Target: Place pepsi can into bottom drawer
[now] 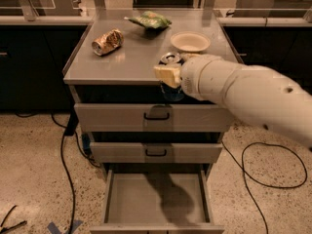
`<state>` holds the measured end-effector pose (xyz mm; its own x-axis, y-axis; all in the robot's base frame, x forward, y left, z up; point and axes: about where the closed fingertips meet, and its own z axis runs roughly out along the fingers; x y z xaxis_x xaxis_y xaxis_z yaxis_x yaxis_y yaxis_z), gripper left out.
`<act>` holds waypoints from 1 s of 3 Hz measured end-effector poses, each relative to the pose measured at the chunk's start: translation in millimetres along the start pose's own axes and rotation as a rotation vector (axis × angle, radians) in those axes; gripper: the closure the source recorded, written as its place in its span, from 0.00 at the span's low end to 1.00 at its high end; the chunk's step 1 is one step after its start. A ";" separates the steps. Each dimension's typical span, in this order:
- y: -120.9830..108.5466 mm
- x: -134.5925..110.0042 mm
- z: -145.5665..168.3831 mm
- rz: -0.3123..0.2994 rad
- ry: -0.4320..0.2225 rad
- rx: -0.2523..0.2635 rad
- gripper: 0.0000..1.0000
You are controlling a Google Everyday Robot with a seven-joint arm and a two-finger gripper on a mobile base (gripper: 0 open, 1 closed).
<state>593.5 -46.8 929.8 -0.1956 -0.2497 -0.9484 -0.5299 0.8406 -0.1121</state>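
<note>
My gripper [168, 76] is shut on the pepsi can [171, 90], a dark blue can with a silver top. I hold it in the air just past the front edge of the cabinet top [122, 67], a little above its height. The can's middle is hidden by my fingers [165, 75]. The bottom drawer [156, 199] is pulled open below, a shallow grey tray with a bare floor under the arm's shadow. The white arm reaches in from the right.
On the cabinet top lie a crushed gold can [107, 41], a green snack bag [149, 20] and a white bowl [190, 41]. The two upper drawers [156, 117] with dark handles are shut. Black cables [66, 145] run across the floor on both sides.
</note>
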 end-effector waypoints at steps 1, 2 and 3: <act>8.8 45.7 -7.1 0.006 0.029 0.024 1.00; 9.0 45.6 -7.2 0.006 0.028 0.024 1.00; 11.3 56.5 -4.8 0.017 0.006 0.021 1.00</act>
<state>572.5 -53.6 876.4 -0.2092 -0.2378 -0.9485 -0.5093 0.8545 -0.1019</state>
